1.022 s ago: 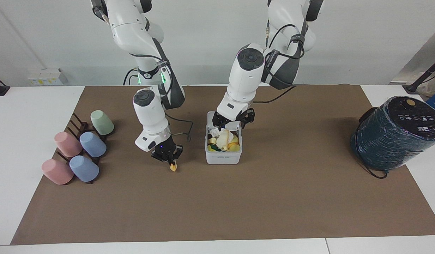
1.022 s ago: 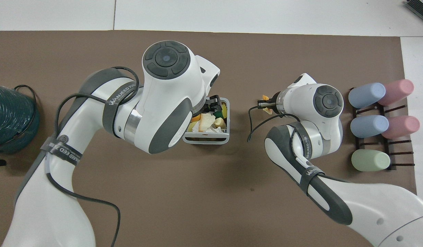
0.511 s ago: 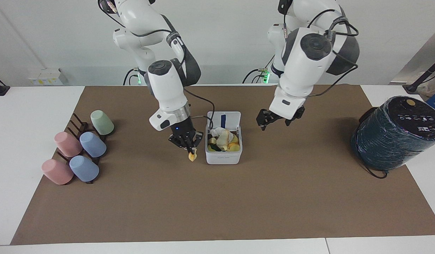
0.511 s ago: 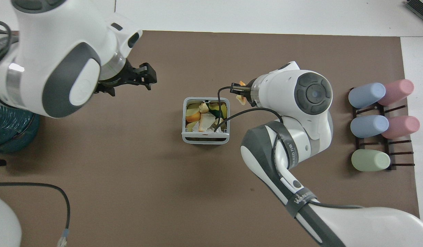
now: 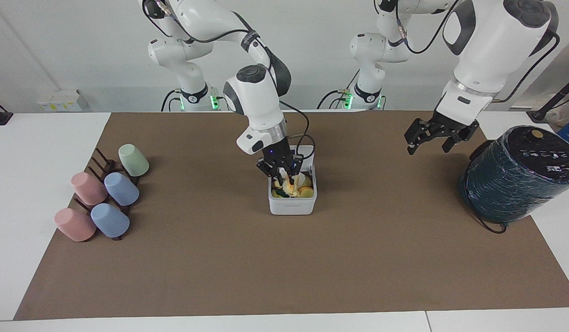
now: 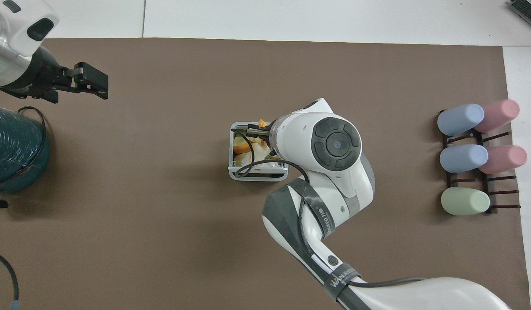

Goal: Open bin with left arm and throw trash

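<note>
At the right arm's end of the table, five cups point(image 5: 104, 198) lie on their sides on a dark rack point(image 5: 99, 159) - two pink, two blue, one green - and nothing is in them. Next comes the bin point(image 5: 292, 207), a small white box in the middle of the brown mat point(image 5: 219, 276). Its lid point(image 5: 309, 153) stands up on the side nearer to the robots, so the bin is open. Here is what changed: a moment ago the right gripper point(image 5: 286, 177) was beside the bin, and now it is right over the open top, just above the trash. Its fingers are opening to let go of a small yellow-orange scrap point(image 6: 261, 122), so the scrap is over the bin but has not dropped. The bin is already nearly full - yellow and orange peel bits and white crumpled pieces point(image 5: 303, 190) fill it close to the rim. I think the right gripper only has to finish letting go now and the scrap will land on the pile. The left gripper point(image 5: 434, 138) has moved too. It was close to the bin's lid before, and now it hangs up high, well away, near the big dark teal cylinder point(image 5: 510, 184) at the left arm's end of the table, with its fingers spread apart and holding nothing. The lid stays up by itself, so the opening job looks done and the left arm is still moving.
</note>
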